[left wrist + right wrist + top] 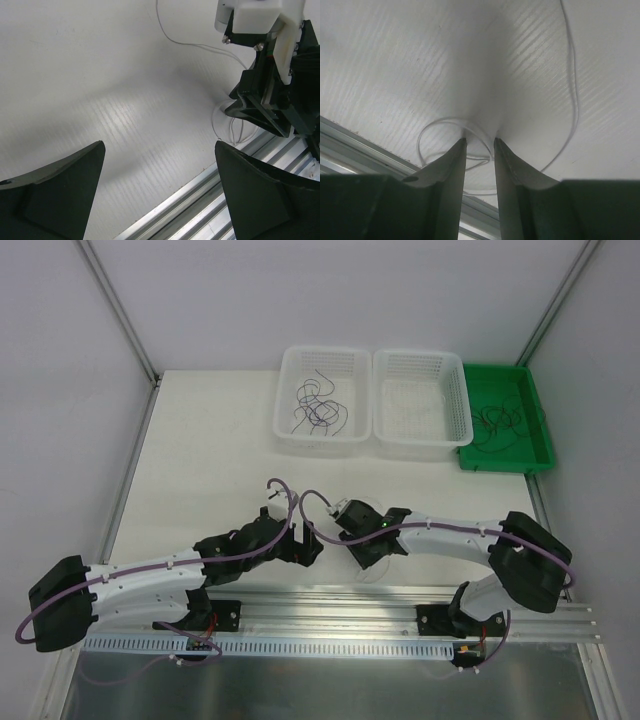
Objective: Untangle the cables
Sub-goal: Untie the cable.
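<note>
Left gripper [160, 147] wide open, empty; right gripper [479, 141] narrowed astride wire [576, 100] loop, not clamped. Risk: hair-thin loop slipping past closing pads.

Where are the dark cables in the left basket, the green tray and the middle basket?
dark cables [318, 412]: top view, middle of the tangle.
green tray [538, 428]: top view, bare floor by its right wall.
middle basket [415, 447]: top view, near wall.

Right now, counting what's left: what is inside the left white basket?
Thin dark cables lie loosely tangled in the left white basket. Nothing covers them; their crossings are too fine to trace.
</note>
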`<state>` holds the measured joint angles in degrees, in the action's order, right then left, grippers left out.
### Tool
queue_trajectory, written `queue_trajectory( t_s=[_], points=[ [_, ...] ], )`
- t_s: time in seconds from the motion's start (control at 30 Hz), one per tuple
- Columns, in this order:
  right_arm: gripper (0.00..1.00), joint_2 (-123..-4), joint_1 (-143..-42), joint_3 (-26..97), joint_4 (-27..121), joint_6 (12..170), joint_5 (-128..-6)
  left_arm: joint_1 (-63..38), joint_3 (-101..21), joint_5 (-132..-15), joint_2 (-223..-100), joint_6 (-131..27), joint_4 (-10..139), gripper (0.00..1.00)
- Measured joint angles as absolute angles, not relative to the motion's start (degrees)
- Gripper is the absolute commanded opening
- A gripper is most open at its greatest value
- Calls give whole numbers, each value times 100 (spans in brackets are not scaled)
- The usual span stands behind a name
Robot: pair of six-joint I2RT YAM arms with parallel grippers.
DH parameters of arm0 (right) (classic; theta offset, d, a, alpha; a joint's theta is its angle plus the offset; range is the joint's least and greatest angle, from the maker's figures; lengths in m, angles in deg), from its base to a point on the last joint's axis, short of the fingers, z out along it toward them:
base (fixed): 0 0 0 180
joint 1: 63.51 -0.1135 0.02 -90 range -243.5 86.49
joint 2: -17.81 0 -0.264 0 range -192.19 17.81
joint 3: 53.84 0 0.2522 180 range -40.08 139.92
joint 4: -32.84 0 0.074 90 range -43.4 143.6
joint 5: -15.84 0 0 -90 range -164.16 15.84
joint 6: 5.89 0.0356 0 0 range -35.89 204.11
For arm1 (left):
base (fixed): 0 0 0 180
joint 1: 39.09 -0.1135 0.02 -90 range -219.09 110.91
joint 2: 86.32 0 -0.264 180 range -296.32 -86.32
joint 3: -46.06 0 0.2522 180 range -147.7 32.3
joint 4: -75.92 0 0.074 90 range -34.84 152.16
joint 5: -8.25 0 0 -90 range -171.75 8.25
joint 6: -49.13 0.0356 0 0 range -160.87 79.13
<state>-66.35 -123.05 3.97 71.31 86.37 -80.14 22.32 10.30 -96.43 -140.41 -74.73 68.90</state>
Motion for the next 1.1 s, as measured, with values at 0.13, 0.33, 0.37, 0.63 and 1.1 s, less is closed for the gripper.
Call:
queue_trajectory(
  t_s=[0.13, 0.33, 0.37, 0.63, 1.1],
  points=[
    [21, -6794, -12443, 522, 7238, 8615, -8200, 2232, 1035, -9643, -13971, -7473, 6890, 93],
    [1, -6980, -12504, 706, 7409, 8583, -8368, 2232, 1039, -9634, -13862, -7473, 6886, 92],
    [1, -6980, -12507, 708, 7415, 8585, -8383, 2232, 1039, -9621, -13840, -7473, 6886, 92],
    [1, -6692, -12522, 926, 7780, 8554, -8626, 2232, 1000, -9193, -13822, -7399, 6881, 87],
    [1, -5474, -12522, 1600, 8080, 8535, -9079, 2508, 490, -8773, -14325, -7163, 7428, 79]
  ],
)
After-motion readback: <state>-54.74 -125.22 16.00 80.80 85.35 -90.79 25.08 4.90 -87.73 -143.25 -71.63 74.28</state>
